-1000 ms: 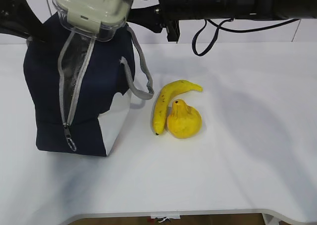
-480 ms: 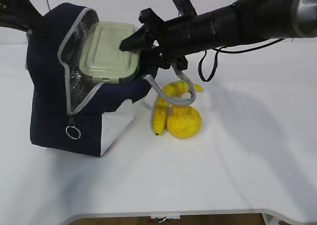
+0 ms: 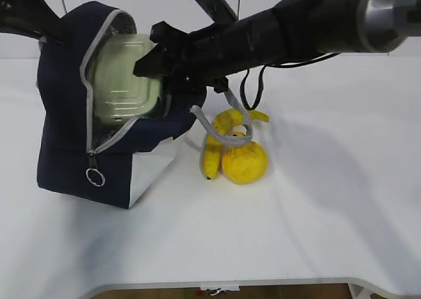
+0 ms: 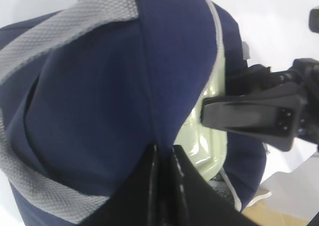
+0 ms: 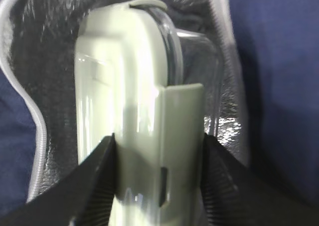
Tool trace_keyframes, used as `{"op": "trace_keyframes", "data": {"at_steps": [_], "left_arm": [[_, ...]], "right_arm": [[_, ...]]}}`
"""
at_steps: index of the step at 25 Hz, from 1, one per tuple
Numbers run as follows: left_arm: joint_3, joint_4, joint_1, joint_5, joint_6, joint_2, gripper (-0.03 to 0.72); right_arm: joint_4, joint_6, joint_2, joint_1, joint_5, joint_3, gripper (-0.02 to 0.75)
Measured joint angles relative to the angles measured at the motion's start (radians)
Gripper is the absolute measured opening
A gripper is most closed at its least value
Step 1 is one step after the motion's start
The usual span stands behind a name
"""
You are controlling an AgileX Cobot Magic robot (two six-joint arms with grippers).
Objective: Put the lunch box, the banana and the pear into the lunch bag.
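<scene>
No readable writing; right gripper (image 5: 157, 186) jaws clamp the lunch box (image 5: 129, 111), left gripper (image 4: 163, 186) jaws pinch the lunch bag (image 4: 99, 101).

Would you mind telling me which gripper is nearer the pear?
Right. The right gripper holds the lunch box up-left of the pear; the left gripper pinches the bag's far side.

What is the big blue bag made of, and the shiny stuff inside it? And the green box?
The lunch bag looks like soft navy cloth: it sags and creases, with woven grey handles. Its lining looks like crinkled silver foil, wrinkled and glinting. The lunch box seems to be hard plastic: glossy pale green lid, see-through walls.
</scene>
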Motion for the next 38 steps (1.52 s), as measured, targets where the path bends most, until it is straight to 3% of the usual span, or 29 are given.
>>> {"op": "trace_keyframes", "data": {"at_steps": [19,30,38], "left_arm": [[0.0,0.135,0.0,-0.007,0.008,0.034,0.003],[0.0,0.131,0.0,-0.016,0.012,0.09,0.003],[0.0,0.131,0.0,-0.016,0.012,0.09,0.003]], "right_arm": [[0.01,0.057,0.213,0.014,-0.003,-0.106,0.382],[0.01,0.066,0.249,0.014,-0.015,-0.111,0.382],[0.002,0.071,0.249,0.014,0.031,-0.114,0.461]]}}
